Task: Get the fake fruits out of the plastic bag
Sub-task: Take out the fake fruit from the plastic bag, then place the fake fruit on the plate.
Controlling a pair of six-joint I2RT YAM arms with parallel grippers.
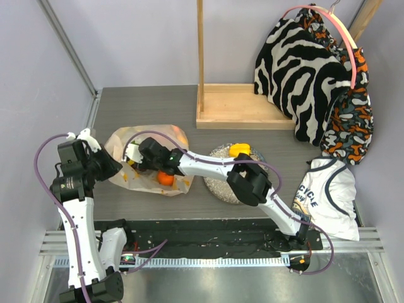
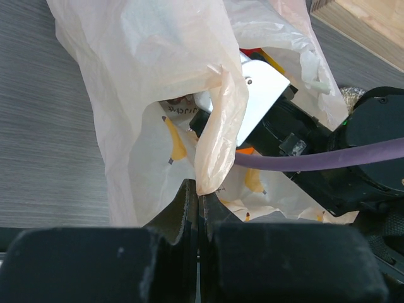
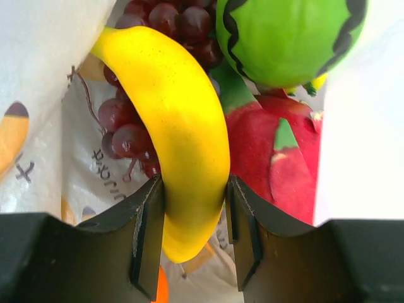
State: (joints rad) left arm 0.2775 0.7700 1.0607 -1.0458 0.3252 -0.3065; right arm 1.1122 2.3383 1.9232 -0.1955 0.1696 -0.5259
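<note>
The plastic bag point(image 1: 148, 142) lies crumpled at the table's left. My left gripper point(image 1: 112, 165) is shut on a fold of the bag's edge point(image 2: 214, 170); its gripper point(image 2: 201, 199) pinches the film. My right gripper point(image 1: 142, 163) reaches inside the bag and is shut on a yellow banana point(image 3: 183, 126), with its gripper point(image 3: 194, 202) on both of the banana's sides. Behind the banana lie dark red grapes point(image 3: 123, 129), a green striped fruit point(image 3: 290, 38) and a red fruit point(image 3: 271, 164). An orange point(image 1: 166, 178) shows at the bag's mouth. A yellow fruit point(image 1: 239, 149) sits on the speckled plate point(image 1: 218, 183).
A wooden stand point(image 1: 237, 107) is at the back centre. Zebra-print and orange-patterned clothes point(image 1: 303, 76) hang at the back right. A white shirt point(image 1: 328, 196) lies at the right. My right arm's wrist and purple cable point(image 2: 353, 145) cross the bag's mouth.
</note>
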